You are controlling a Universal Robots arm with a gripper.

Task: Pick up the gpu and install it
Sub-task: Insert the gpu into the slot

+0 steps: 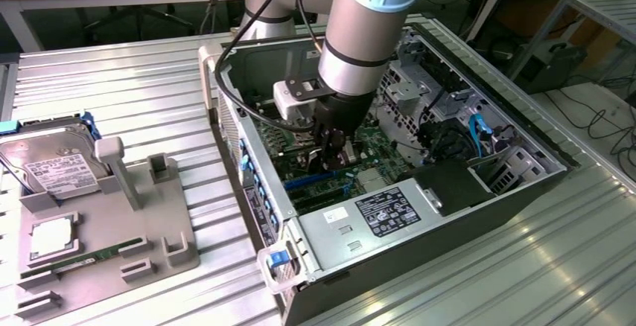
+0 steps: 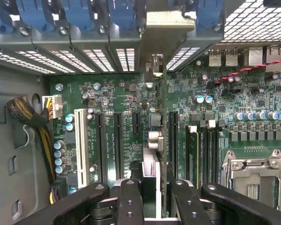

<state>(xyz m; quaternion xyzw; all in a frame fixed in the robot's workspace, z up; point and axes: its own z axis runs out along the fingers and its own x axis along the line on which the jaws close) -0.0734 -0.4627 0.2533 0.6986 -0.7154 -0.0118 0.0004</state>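
The claw (image 2: 150, 197) is clamped on the gpu (image 2: 162, 140), holding it edge-on over the motherboard (image 2: 131, 117) inside the open case (image 1: 517, 192) — its bracket reaches the rear slots at twelve o'clock. From the claw, the hard drive (image 1: 55, 164) sits at nine o'clock on the worktop (image 1: 129, 80). Risk: a slightly tilted or offset card could miss its slot and jam — or scrape nearby parts.

My arm (image 1: 363, 36) is hiding much of the motherboard (image 1: 383, 151) in the exterior view. The wrist view's edge is cutting off my pincer (image 2: 152, 197), and the gpu (image 2: 163, 140) is showing edge-on.
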